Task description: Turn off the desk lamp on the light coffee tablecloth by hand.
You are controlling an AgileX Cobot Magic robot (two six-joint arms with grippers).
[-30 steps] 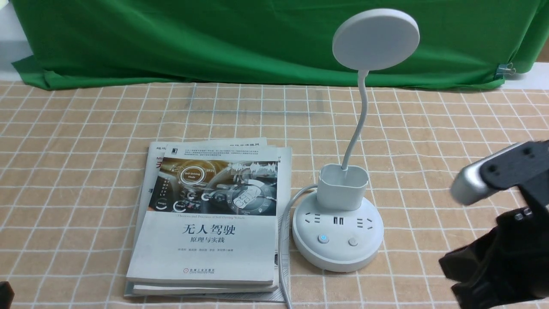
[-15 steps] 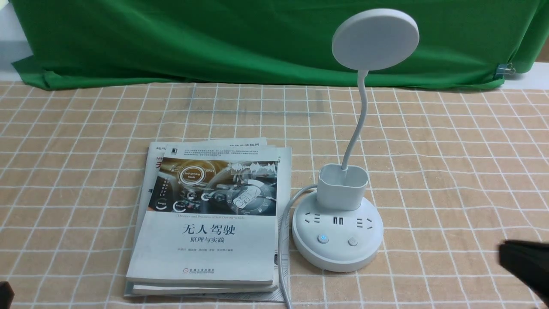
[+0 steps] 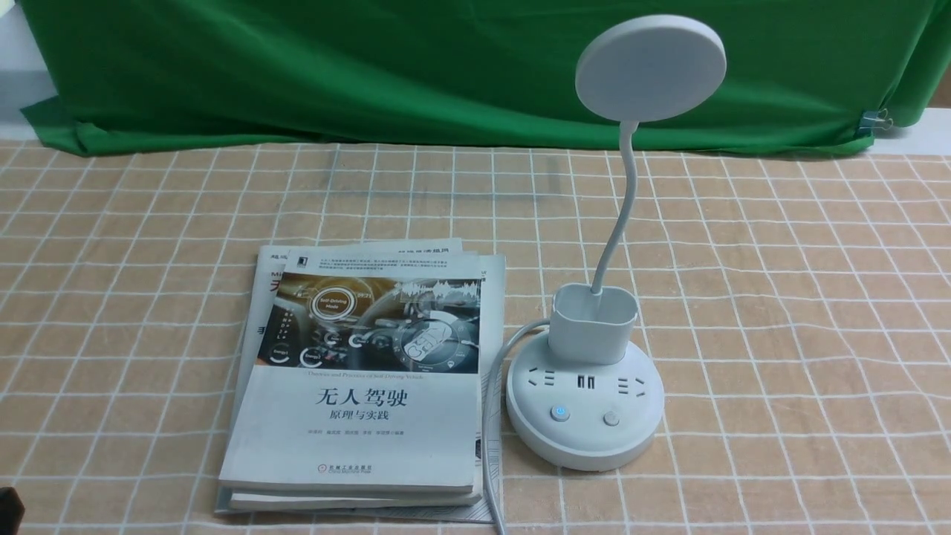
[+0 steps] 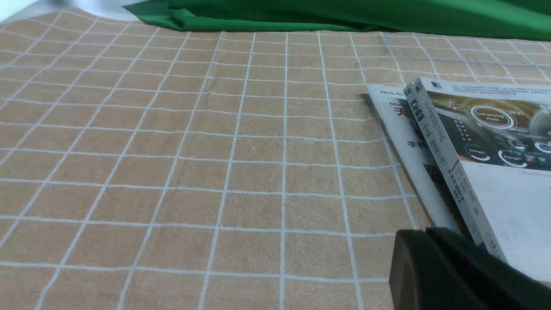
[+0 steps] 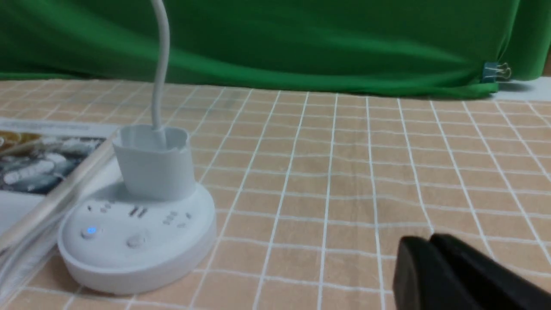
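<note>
- Across the front view, the desk lamp point(image 3: 585, 412) stands right of centre on the light coffee tablecloth point(image 3: 780, 297). Its round base sits flat on the cloth. The cup holder rises from the back of the base, and the thin neck curves up to the disc head point(image 3: 651, 68), seen against the green backdrop point(image 3: 297, 67). On the base, the left button point(image 3: 559, 413) glows blue and the right button point(image 3: 611, 420) is plain. A stack of books point(image 3: 364, 371) lies just beside the base, on its left, and the white cord point(image 3: 487, 431) runs between the two. A dark sliver point(image 3: 7, 509) shows at the lower-left corner, too little to tell what it is.
- From the left wrist view, the left gripper point(image 4: 424, 234) sits low over the cloth, its jaws pressed together with only a thin seam between them and nothing held. Its tip is near a corner of the books; whether it touches them cannot be told.
- From the right wrist view, the right gripper point(image 5: 428, 241) is low above the cloth, jaws pressed together and empty. It is well apart from the lamp's base, with bare cloth between them. The blue button glow shows here too, and a binder clip point(image 5: 495, 71) pins the backdrop's edge.
</note>
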